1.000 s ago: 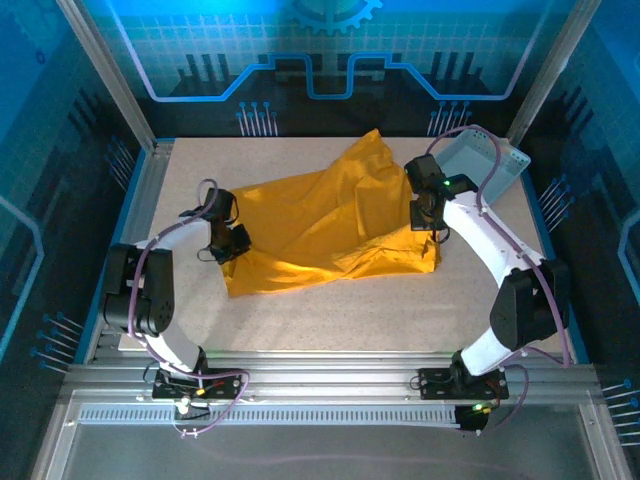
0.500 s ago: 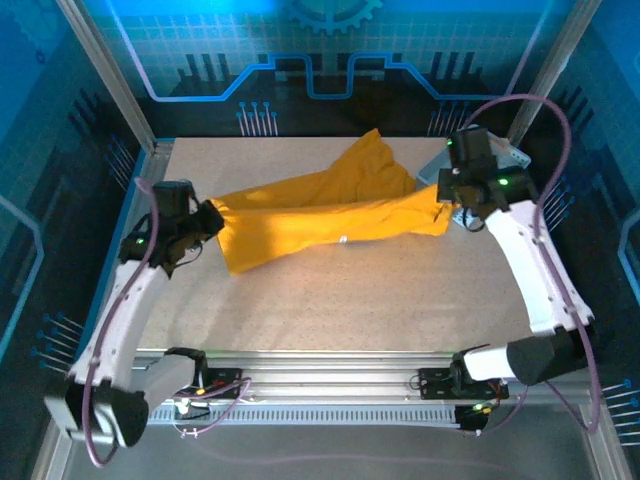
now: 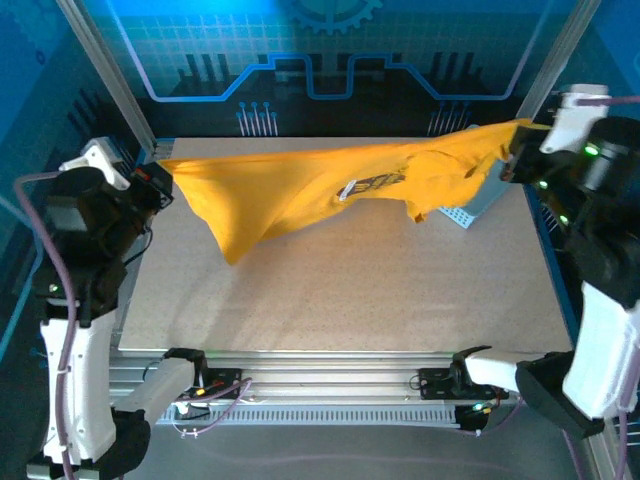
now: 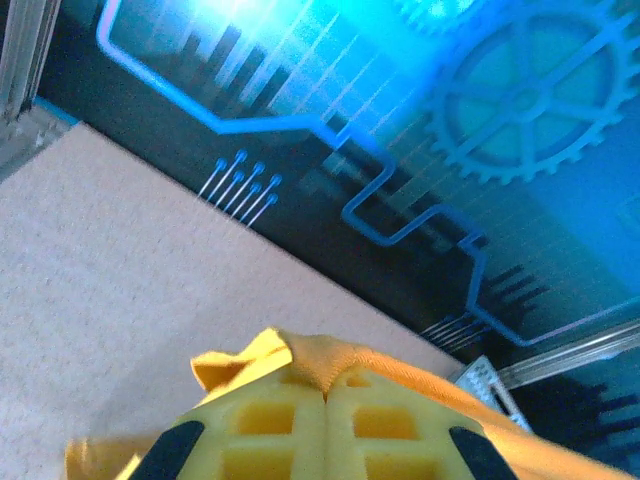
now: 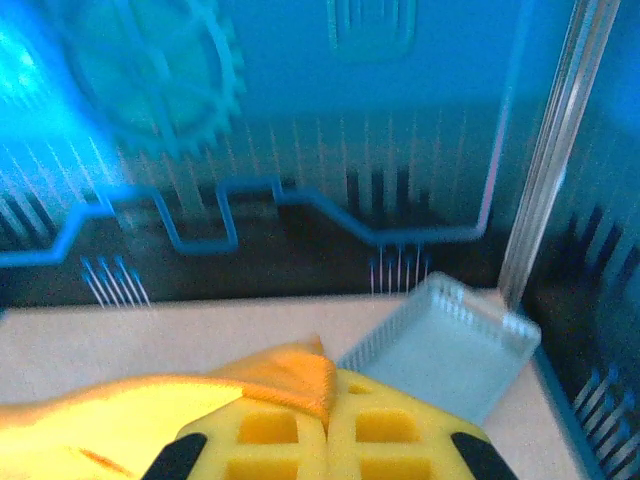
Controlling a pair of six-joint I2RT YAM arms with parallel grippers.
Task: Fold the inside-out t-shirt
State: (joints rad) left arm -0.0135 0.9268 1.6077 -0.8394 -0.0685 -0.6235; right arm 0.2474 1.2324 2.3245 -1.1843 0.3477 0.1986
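The mustard-yellow inside-out t-shirt (image 3: pixel 300 190) hangs stretched in the air across the back of the table, sagging to a point at its left. A small label and dark lettering show near its middle. My left gripper (image 3: pixel 160 180) is raised at the far left and shut on one end of the shirt; in the left wrist view the cloth (image 4: pixel 330 362) is pinched between the yellow fingers (image 4: pixel 260 420). My right gripper (image 3: pixel 512 150) is raised at the far right, shut on the other end; the right wrist view shows the cloth (image 5: pixel 290 380) clamped at its fingertips.
A pale blue-grey perforated basket (image 3: pixel 470 205) stands at the back right corner, partly behind the shirt, and appears again past the right fingers as the basket (image 5: pixel 450 350). The speckled tabletop (image 3: pixel 340 290) lies below. Metal frame posts (image 3: pixel 100 70) stand at both back corners.
Both arms have risen and swung outwards, lifting the shirt off the table and pulling it taut between them. It lay crumpled on the table a second ago.
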